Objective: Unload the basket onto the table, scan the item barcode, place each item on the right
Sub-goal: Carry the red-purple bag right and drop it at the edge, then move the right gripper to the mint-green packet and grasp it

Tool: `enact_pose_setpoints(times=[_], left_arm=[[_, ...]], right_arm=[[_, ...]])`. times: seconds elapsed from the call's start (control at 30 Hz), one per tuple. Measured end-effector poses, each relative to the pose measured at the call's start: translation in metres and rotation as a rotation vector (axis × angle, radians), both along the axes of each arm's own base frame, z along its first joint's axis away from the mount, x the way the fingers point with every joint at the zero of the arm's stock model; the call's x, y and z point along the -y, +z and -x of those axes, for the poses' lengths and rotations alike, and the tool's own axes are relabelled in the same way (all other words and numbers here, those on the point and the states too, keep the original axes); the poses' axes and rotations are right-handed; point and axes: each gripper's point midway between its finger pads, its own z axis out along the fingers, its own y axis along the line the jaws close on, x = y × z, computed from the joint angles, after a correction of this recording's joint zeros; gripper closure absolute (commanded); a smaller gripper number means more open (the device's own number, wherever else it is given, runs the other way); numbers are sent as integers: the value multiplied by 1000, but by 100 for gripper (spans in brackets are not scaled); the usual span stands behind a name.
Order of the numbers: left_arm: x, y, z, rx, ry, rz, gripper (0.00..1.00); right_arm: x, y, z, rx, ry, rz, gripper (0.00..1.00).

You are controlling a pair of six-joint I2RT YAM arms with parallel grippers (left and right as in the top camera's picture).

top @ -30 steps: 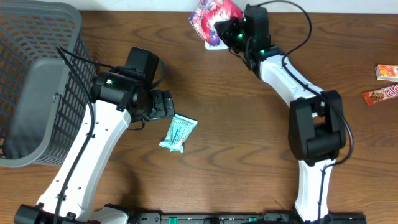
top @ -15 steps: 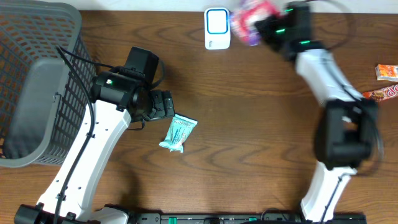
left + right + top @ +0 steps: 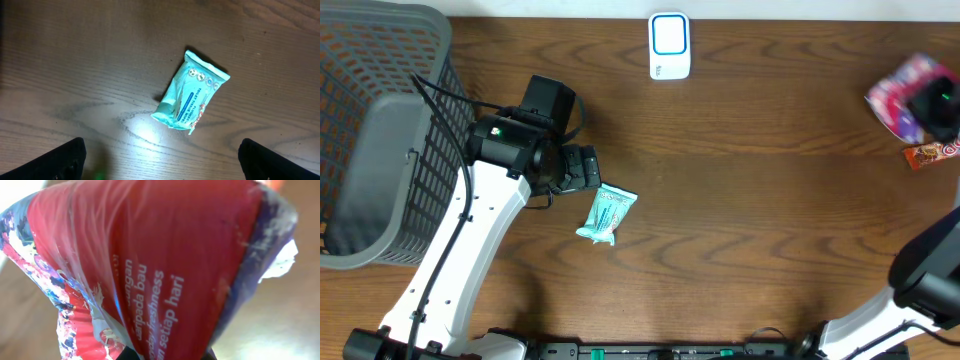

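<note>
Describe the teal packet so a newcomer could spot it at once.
Start at the grey basket on the left and move right past the left gripper. Just beyond it the teal packet lies flat, untouched. It is the only teal item; the red wrapper sits far right.

Upper right of the overhead frame, the pouch is glossy red and pink with a purple edge, and close up it shows white lettering and a floral print. The packet at centre is teal with a blue stripe. The scanner is white, outlined in blue; the basket is grey mesh; the table is dark brown woodgrain.
</note>
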Motion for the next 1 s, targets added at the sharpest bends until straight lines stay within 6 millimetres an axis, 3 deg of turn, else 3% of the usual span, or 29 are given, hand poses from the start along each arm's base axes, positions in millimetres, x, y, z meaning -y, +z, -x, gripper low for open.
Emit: enact_pose_setpoints(times=[0.07, 0.1, 0.17, 0.2, 0.23, 0.37, 0.5, 0.63, 0.73, 0.87, 1.0], left_arm=[[0, 0, 0, 0, 0, 0, 2], [0, 0, 0, 0, 0, 0, 2], [0, 0, 0, 0, 0, 0, 2], [0, 0, 0, 0, 0, 0, 2], [0, 0, 0, 0, 0, 0, 2], [0, 0, 0, 0, 0, 0, 2], [0, 0, 0, 0, 0, 0, 2], [0, 0, 0, 0, 0, 0, 2], [0, 0, 0, 0, 0, 0, 2], [0, 0, 0, 0, 0, 0, 2], [0, 0, 0, 0, 0, 0, 2]], right_arm=[[21, -12, 14, -41, -31, 6, 87], [30, -17, 21, -60, -44, 9, 70], [43, -26, 32, -92, -73, 15, 25], [49, -29, 36, -107, -81, 19, 8], [53, -33, 41, -123, -91, 20, 1], [58, -48, 51, -176, -94, 7, 1], [39, -49, 38, -131, 8, -55, 2], [-7, -42, 9, -24, 169, -183, 5], [-61, -34, -14, 45, 325, -294, 5], [-155, -26, -26, 58, 567, -435, 1], [-253, -26, -15, -26, 792, -519, 1]])
